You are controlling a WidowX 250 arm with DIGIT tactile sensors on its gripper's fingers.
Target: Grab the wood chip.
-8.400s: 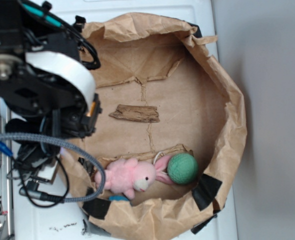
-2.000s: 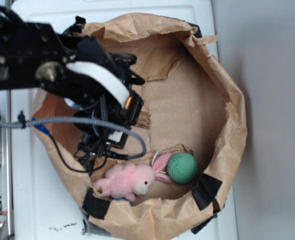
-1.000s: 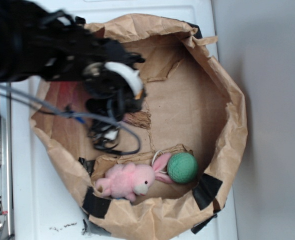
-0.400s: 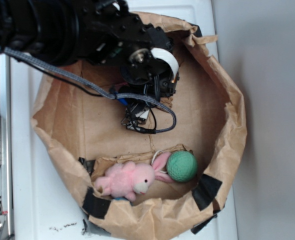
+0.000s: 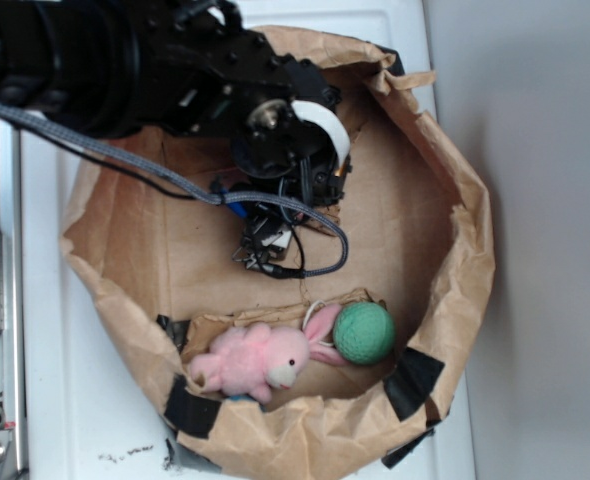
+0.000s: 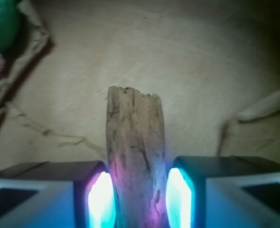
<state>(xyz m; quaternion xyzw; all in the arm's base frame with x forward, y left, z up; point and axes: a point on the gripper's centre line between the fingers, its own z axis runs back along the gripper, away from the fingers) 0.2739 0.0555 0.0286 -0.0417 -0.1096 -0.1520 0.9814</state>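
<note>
A big brown paper bag [image 5: 455, 200], crinkly and rolled down at the rim, sits open on a white tabletop [image 5: 65, 400]. Black tape [image 5: 412, 383] patches its edge. Inside, low down, a soft pink plush bunny [image 5: 257, 358] lies next to a fuzzy green ball [image 5: 363, 333], touching it by the ear. Both are well apart from the black robot arm [image 5: 175, 70], which reaches into the bag from the upper left and hides the middle of the floor.

In the wrist view, the gripper [image 6: 139, 192] has its two fingers [image 6: 100, 197] pressed on either side of the wood chip [image 6: 136, 161]. The chip is rough, cracked and brown, with a jagged end sticking out ahead over the paper floor.
</note>
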